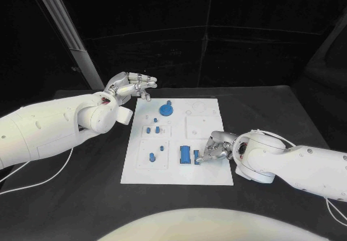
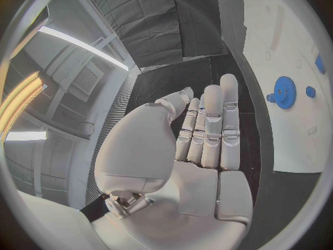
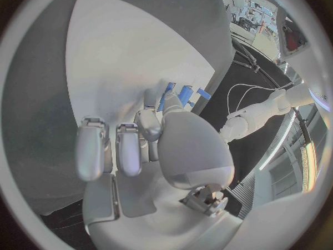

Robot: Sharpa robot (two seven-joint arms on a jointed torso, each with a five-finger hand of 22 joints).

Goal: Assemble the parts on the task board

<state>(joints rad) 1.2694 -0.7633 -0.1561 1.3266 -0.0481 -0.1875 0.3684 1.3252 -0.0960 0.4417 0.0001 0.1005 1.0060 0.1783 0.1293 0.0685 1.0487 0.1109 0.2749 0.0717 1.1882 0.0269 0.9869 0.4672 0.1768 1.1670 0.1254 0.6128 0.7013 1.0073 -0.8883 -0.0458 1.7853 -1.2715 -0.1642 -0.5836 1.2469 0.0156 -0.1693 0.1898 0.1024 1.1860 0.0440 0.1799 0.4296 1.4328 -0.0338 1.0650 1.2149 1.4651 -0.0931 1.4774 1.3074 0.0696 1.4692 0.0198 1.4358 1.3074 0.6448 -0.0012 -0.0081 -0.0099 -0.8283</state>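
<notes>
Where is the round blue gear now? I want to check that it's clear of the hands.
In the head view, the round blue gear sits at the far end of the white task board, just right of the left hand, untouched.

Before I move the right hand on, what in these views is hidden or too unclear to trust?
- Right hand contact with the small blue part: head view, fingertips cover it; a grip cannot be confirmed.
- Same contact in the right wrist view: the thumb hides it.
- Small blue pegs on the task board: head view, too small to tell seated from loose.
- Blue gear: left wrist view, seating unclear.
</notes>
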